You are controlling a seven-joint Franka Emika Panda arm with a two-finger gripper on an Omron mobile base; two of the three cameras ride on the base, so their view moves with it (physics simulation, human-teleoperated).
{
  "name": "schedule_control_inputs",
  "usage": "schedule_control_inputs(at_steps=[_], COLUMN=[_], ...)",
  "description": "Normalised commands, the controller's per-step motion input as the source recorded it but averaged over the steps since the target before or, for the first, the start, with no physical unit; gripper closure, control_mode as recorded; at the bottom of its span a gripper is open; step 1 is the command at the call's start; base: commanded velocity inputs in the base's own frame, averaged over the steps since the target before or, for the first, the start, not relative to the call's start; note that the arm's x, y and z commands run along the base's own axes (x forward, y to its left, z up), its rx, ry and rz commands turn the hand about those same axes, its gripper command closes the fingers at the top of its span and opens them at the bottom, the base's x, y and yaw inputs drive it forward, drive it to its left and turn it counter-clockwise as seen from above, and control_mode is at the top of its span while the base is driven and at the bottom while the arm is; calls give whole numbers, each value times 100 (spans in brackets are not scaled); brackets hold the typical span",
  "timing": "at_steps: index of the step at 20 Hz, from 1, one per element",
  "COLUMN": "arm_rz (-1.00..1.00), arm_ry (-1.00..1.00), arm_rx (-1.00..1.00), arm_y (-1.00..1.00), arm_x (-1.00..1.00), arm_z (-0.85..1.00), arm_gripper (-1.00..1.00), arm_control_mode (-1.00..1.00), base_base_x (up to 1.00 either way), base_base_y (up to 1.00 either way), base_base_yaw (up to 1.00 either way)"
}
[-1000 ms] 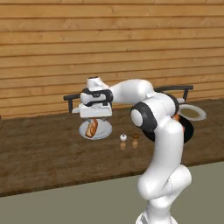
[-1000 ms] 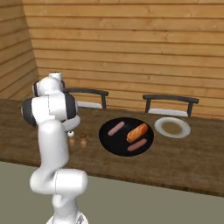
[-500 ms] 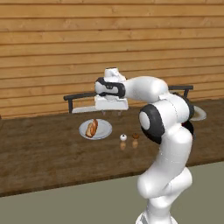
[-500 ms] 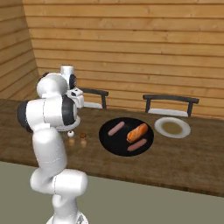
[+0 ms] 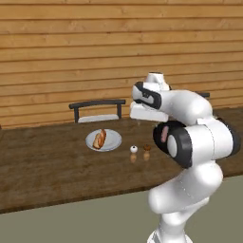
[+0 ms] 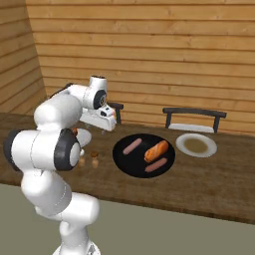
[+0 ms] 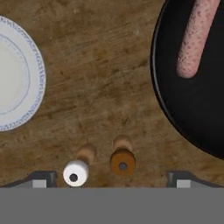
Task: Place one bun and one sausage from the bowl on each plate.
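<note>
Hand view: empty wide-spread claw (image 7: 112, 178) above table (image 7: 96, 78).

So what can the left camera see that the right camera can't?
The left base view has a clear look at the near plate with a bun already on it. The right base view instead has the black bowl holding two sausages and one bun, plus the far plate, which has no food on it. Both share the wooden counter, the small white shaker and brown shaker, and the robot arm.
</note>
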Motion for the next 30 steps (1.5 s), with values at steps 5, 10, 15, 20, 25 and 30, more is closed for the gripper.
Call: schedule_control_inputs(at_steps=[5, 10, 15, 20, 25, 30], arm_rz=[1, 0, 8, 6, 2, 1], arm_ry=[0, 0, 0, 0, 0, 0], arm_rx=[6, 6, 10, 5, 0, 0], arm_y=[-93, -75, -42, -22, -24, -2], arm_x=[-10, 23, 54, 51, 48, 44], arm_z=[-1, -4, -30, -54, -40, -49], arm_gripper=[-100, -100, -100, -100, -100, -100], arm_control_mode=[-100, -100, -100, -100, -100, -100], base_base_x=[0, 0, 0, 0, 0, 0], base_base_y=[0, 0, 0, 0, 0, 0], base_base_yaw=[0, 0, 0, 0, 0, 0])
